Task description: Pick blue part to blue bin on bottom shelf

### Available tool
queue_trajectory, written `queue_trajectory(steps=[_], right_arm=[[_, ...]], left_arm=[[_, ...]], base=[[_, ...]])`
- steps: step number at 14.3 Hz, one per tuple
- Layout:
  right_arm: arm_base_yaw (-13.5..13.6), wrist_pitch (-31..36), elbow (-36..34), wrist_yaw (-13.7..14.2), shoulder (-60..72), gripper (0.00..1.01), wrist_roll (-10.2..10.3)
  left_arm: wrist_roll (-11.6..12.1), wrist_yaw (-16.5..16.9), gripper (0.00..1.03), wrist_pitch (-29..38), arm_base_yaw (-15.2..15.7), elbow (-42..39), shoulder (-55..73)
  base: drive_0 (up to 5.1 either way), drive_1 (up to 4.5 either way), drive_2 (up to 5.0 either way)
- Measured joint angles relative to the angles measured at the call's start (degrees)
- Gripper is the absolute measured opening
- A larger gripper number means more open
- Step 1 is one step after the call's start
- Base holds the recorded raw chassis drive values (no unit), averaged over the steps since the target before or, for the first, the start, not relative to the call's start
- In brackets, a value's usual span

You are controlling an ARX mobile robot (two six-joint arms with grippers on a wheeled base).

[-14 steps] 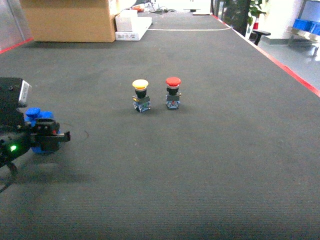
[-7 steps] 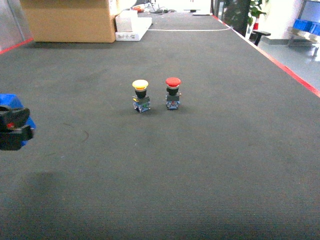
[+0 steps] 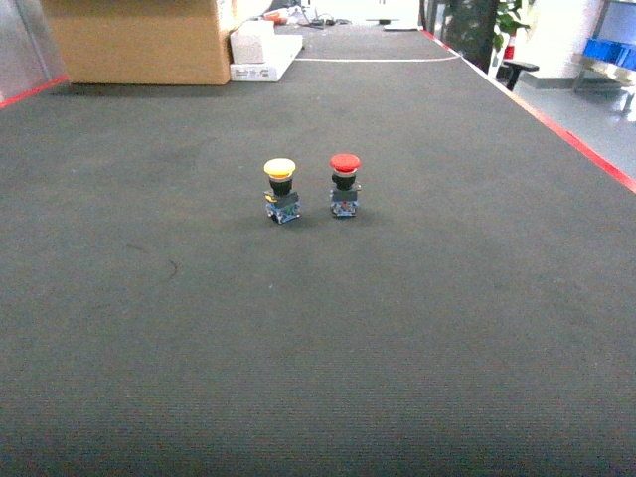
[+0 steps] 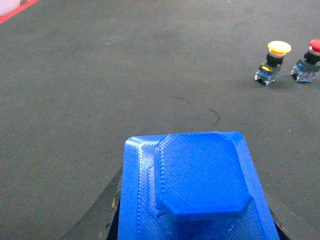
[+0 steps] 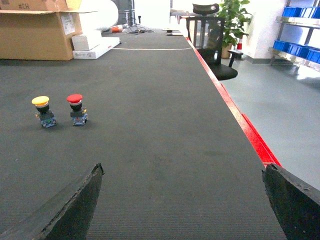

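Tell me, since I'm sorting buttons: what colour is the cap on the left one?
Yellow; the left button shows it best in the head view.

A wide table [image 3: 417, 328] covered in dark grey ribbed matting, edged in red, carries a yellow push-button [image 3: 280, 189] and a red push-button [image 3: 344, 184] standing upright just beside each other near its middle. A cardboard box [image 3: 139, 40] and what appears to be a flat white carton [image 3: 263, 55] rest at the far end.
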Motion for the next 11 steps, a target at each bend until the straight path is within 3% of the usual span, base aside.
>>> queue_trajectory(steps=[3,4,11], right_arm=[[0.0,0.0,0.0,0.0,0.0,0.98,0.0],[0.0,0.0,0.0,0.0,0.0,0.98,0.0],[0.0,0.0,0.0,0.0,0.0,0.98,0.0]], left_arm=[[-2.54,-1.9,0.44,-33.64,-1.07,-1.03,-39.82],[-2.86,-1.97,0.44,-40.37,-0.02,-1.03,-49.27],[-2.86,-2.38,0.44,-42.47,0.52,-1.05,-52.72]], base=[[0.0,0.0,0.0],[0.0,0.0,0.0],[0.0,0.0,0.0]])
